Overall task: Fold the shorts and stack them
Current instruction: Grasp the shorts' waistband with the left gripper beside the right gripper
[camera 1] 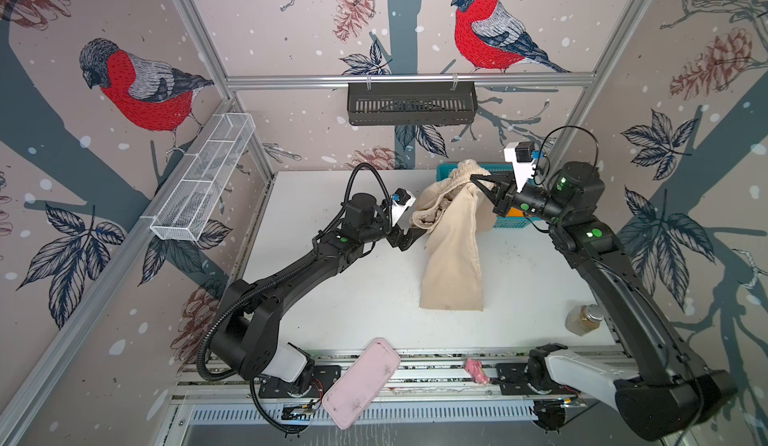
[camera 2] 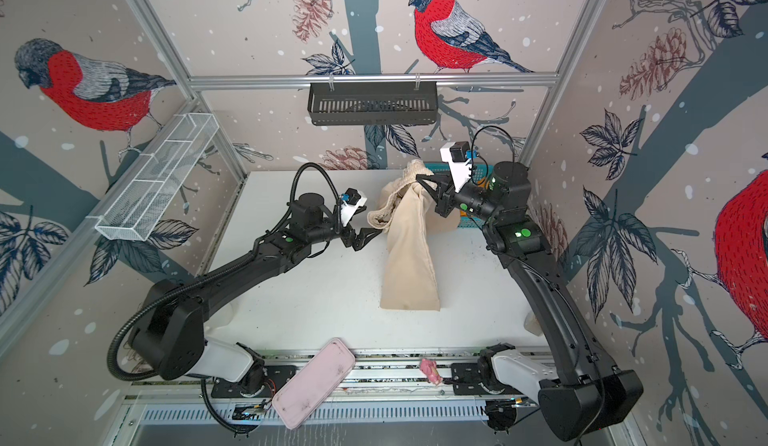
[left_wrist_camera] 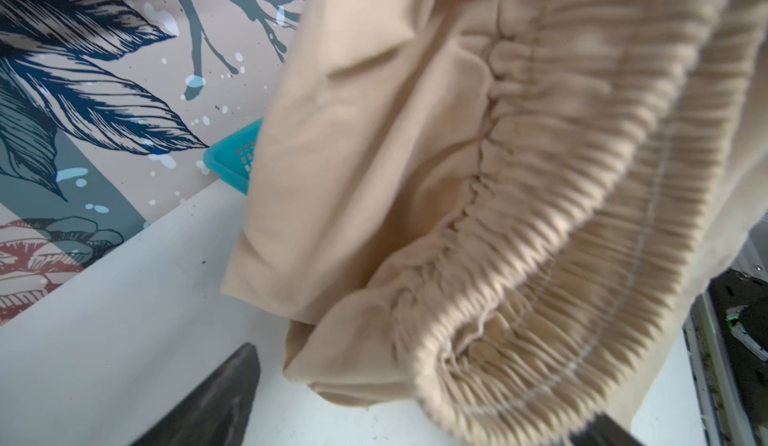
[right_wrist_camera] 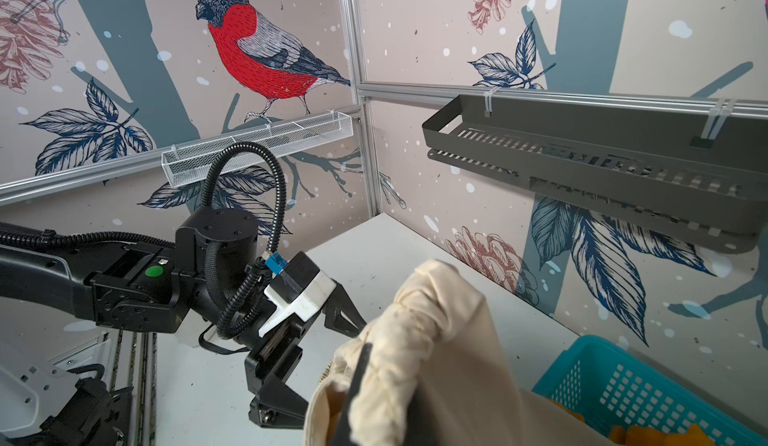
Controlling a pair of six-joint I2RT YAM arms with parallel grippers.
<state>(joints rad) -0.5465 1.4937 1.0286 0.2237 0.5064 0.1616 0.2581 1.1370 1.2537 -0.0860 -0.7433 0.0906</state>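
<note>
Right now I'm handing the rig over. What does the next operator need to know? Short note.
Right gripper: shut on the waistband of the beige shorts, holding them up so they hang toward the table.
Left gripper: open, jaws either side of the waistband's other end, not gripping.
Orange shorts: in the teal basket at the back right of the table.
Done: nothing folded or stacked yet.
Left: probably close the left gripper, lay the beige pair flat and fold it, then fetch, fold and stack the orange pair.
</note>
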